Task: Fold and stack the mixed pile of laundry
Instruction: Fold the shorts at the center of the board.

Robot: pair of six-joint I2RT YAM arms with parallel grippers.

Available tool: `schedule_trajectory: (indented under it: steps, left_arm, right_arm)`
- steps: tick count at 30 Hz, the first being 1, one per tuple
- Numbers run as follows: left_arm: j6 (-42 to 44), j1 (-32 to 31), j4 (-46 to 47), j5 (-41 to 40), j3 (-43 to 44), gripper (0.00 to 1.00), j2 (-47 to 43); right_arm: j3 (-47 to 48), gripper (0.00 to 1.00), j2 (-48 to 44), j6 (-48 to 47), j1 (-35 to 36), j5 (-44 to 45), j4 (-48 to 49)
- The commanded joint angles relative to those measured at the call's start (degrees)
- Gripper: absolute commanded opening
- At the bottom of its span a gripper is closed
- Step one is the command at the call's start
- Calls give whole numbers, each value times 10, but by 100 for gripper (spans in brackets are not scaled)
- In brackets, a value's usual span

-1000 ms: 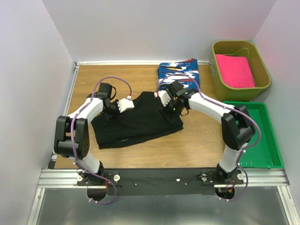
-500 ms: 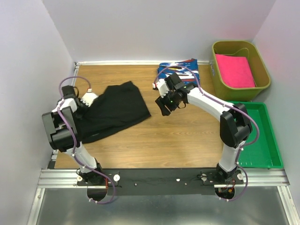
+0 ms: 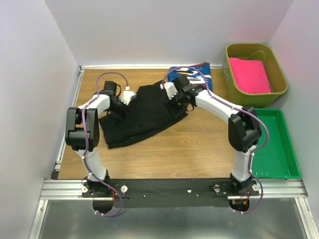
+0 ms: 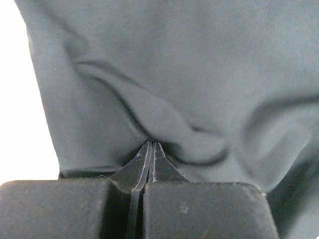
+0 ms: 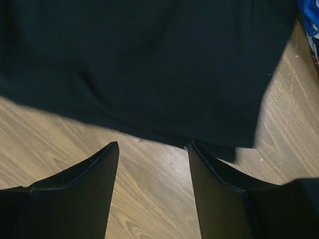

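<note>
L gripper (image 4: 150, 149) clamped on black garment (image 3: 144, 117) at far-left edge, prob. to spread it flat; R gripper (image 5: 152, 164), jaws apart, poised over far-right hem, holding nothing.

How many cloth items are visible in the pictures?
3. The black garment lies on the table; the blue patterned cloth at its far edge; the pink cloth in the olive bin. More may be hidden.

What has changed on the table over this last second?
The left gripper closed on the black garment, dragged it left, then brought it back to the middle. The right gripper, open, is at its right edge again. The blue cloth and pink cloth stayed put.
</note>
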Motion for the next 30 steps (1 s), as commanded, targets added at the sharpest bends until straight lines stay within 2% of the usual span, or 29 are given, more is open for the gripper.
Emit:
schedule_trajectory:
  steps: [1, 3, 8, 12, 15, 16, 21, 23, 24, 25, 27, 30]
  left_arm:
    - [-111, -6, -49, 109, 21, 0, 42]
    - [-118, 8, -39, 87, 14, 0, 31]
    - [-105, 106, -20, 37, -44, 0, 16]
    - [-77, 188, -11, 30, -104, 0, -1]
    - [-54, 232, -36, 36, -95, 0, -22]
    - [-47, 236, -56, 35, -86, 0, -32]
    - [44, 236, -125, 87, -80, 0, -43]
    - [74, 232, -148, 106, -81, 5, -50]
    - [92, 228, -155, 121, -86, 13, -55]
    - [101, 220, -156, 120, -89, 16, -66]
    - [124, 172, -167, 135, -104, 23, -76]
    - [119, 72, -156, 116, -128, 23, -82]
  right_arm:
    - [27, 64, 33, 31, -2, 9, 8]
    - [22, 64, 46, 40, -2, 7, 12]
    - [43, 62, 116, 39, 2, 12, 11]
    - [154, 62, 224, 40, 19, 18, 10]
    - [232, 60, 283, 37, 35, 34, -2]
    - [289, 60, 323, 35, 39, 40, -7]
    - [433, 58, 411, -6, 55, 104, -5]
    - [446, 57, 415, -26, 55, 136, 28]
    - [439, 57, 410, -35, 53, 168, 45]
    - [426, 57, 401, -42, 51, 181, 62]
    - [387, 57, 366, -59, 40, 209, 113]
    - [384, 57, 334, -67, 19, 218, 137]
